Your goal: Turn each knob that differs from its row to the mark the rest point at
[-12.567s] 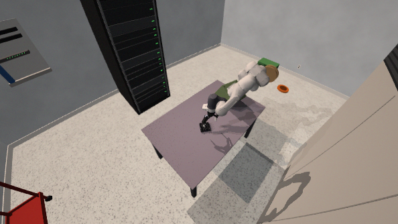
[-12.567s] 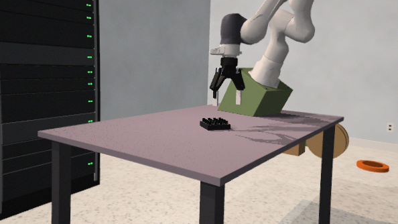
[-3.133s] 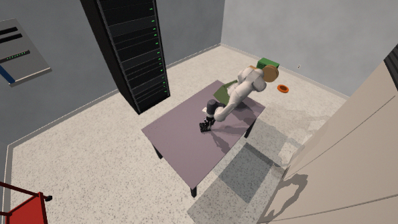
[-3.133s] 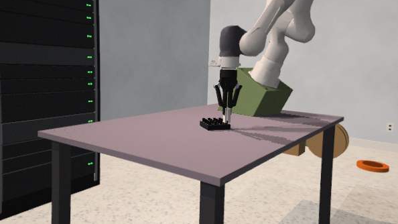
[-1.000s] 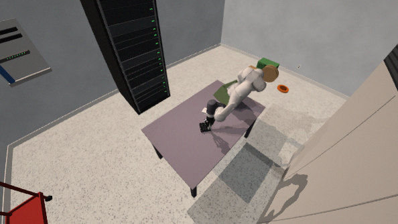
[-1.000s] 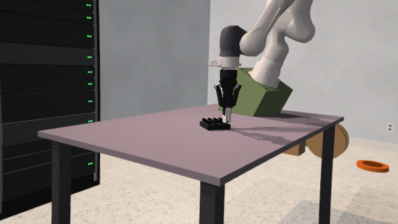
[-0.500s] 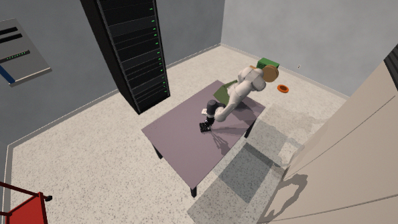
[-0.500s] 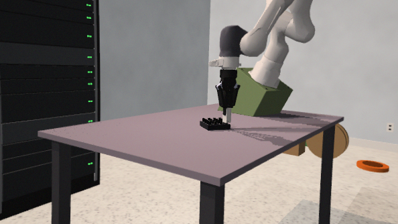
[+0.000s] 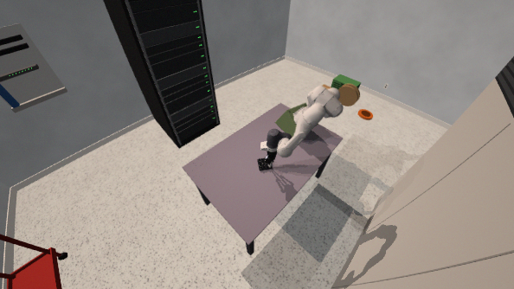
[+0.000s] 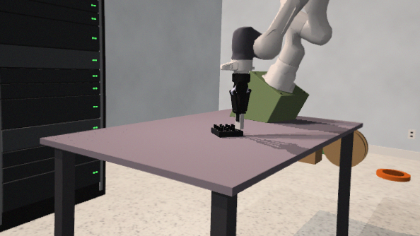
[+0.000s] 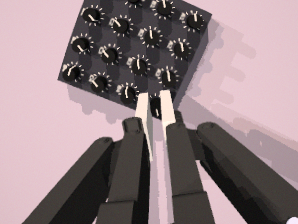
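Observation:
The black knob box (image 9: 261, 164) (image 10: 230, 133) (image 11: 100, 39) stands on the table, turned at a slant in the wrist view. My gripper (image 9: 269, 164) (image 10: 240, 127) (image 11: 156, 106) points down and is shut on a corner knob (image 11: 156, 106), A4 by the layout. A piece of its white line shows low between the pale fingertips. The other three row A lines point roughly up in the wrist view, as do row B's. Visible row C lines point up-left. In row D, two lines point down-right; the end knob (image 11: 71, 73) shows another slant. Printed names are unreadable; the socket is not visible.
The purple-grey table (image 9: 234, 183) (image 10: 170, 150) carries the green arm base (image 9: 287, 119) (image 10: 269, 100) behind the box. A black server rack (image 9: 177, 67) (image 10: 46, 79) stands beyond the table. An orange ring (image 9: 359, 116) (image 10: 382, 176) lies on the floor.

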